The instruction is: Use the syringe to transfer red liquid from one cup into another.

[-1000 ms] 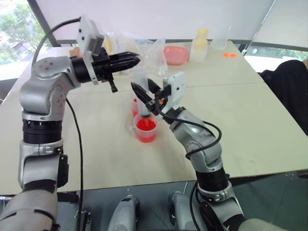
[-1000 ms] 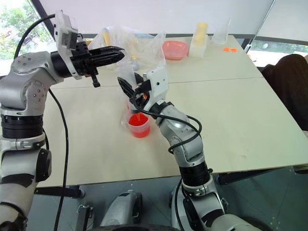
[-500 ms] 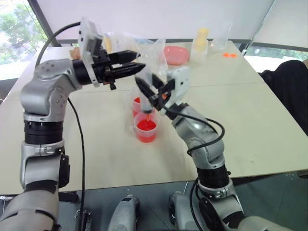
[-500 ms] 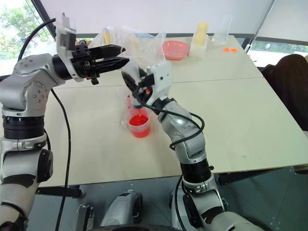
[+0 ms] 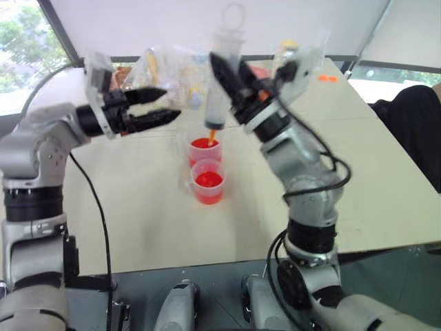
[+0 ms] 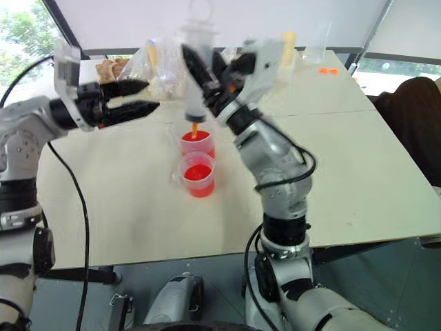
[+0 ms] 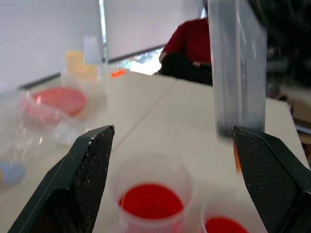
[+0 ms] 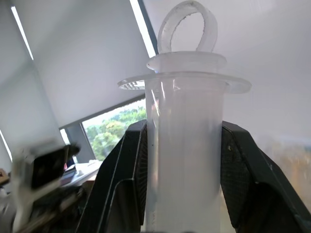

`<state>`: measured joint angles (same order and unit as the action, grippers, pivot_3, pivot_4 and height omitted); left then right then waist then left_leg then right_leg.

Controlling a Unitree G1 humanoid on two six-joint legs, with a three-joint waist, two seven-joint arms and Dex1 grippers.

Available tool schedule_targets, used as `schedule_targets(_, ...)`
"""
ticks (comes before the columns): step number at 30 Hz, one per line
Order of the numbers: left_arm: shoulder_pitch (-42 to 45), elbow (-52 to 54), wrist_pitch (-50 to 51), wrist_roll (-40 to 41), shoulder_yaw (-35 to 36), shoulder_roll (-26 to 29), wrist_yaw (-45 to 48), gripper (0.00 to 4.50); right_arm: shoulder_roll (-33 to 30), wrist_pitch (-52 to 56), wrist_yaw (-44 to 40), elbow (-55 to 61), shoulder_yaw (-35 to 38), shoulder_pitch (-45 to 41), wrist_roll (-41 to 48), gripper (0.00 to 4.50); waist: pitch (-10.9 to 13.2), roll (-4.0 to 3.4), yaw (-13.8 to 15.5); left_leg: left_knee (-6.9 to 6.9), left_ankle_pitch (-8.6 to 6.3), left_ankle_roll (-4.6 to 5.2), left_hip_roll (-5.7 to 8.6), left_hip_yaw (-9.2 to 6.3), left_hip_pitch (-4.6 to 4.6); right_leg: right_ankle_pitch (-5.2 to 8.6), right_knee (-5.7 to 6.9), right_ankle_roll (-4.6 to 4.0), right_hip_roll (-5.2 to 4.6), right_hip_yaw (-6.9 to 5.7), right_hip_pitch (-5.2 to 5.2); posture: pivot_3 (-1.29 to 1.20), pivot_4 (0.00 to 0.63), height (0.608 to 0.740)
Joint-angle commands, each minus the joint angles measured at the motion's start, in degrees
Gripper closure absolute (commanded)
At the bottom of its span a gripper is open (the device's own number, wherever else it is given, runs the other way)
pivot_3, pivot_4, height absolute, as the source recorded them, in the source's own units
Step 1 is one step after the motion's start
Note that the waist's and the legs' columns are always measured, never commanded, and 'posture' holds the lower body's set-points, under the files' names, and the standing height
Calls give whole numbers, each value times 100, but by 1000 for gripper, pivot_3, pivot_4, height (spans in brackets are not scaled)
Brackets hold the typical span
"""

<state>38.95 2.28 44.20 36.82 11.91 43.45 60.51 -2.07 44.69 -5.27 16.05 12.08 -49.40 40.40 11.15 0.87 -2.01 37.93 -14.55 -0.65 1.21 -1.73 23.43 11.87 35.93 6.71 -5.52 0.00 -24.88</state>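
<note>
syringe (image 5: 219, 83): upright above the cups, orange tip well above their red liquid (image 5: 204, 144)
right gripper (image 5: 231, 74): clamped on the barrel
left gripper (image 5: 153, 107): fingers wide apart, beside, empty
step: likely positioning over a cup
next: lower tip, work the plunger

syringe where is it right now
The syringe is upright in the right gripper, held above the table near the middle of the head views, its orange tip well above the cups of red liquid.
</note>
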Motion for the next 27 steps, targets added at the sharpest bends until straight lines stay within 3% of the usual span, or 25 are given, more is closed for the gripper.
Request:
schedule_targets(1, -402, 1085, 288, 347, 265, 301, -135, 481, -1002, 1695, 502, -998, 1060, -735, 805, 3059, 1, 0, 64, 0, 0, 0, 3, 0, 1, 3, -7, -6, -4, -1, 2, 0, 150, 740)
schedule_targets(4, -836, 1702, 452, 607, 353, 322, -318, 481, -1875, 3089, 620, -2458, 1518, -1307, 928, 3059, 2, -3, 120, -7, -1, 1, 1, 3, 1, 10, -45, -26, -6, -3, 13, 0, 150, 740)
schedule_targets(10, -1262, 2306, 318, 676, 166, 89, -813, 481, -2832, 3421, -34, -4293, 801, -1426, 46, 3059, 2, -3, 82, -52, 0, 3, 9, 28, -1, 6, -88, -29, -5, -1, 15, 0, 150, 740)
schedule_targets(17, -1589, 2644, 320, 991, 96, -585, -1488, 481, -2806, 2895, -668, -4970, -33, -1145, -782, 3059, 2, -3, 85, -67, -2, 7, 12, 45, 0, -6, -88, -6, 8, -2, 7, 0, 150, 740)
schedule_targets(24, -1622, 2637, 244, 1002, -25, -570, -1595, 481, -2765, 2652, -964, -5195, -163, -1011, -1179, 3059, 2, -3, 105, -64, -2, 7, 15, 45, -1, -6, -88, -5, 8, -2, 9, 0, 150, 740)
schedule_targets(26, -1631, 2635, 253, 1009, -54, -553, -1584, 443, -2751, 2638, -998, -5162, -136, -1003, -1230, 2048, 2, -3, 102, -64, -2, 7, 15, 45, -1, -6, -88, -6, 8, -2, 9, 0, 150, 740)
schedule_targets(27, -1632, 2633, 256, 1006, -70, -545, -1577, 443, -2746, 2630, -1018, -5149, -130, -1000, -1256, 1769, 2, -3, 102, -64, -2, 7, 15, 45, -2, -6, -87, -6, 8, -2, 9, 0, 150, 740)
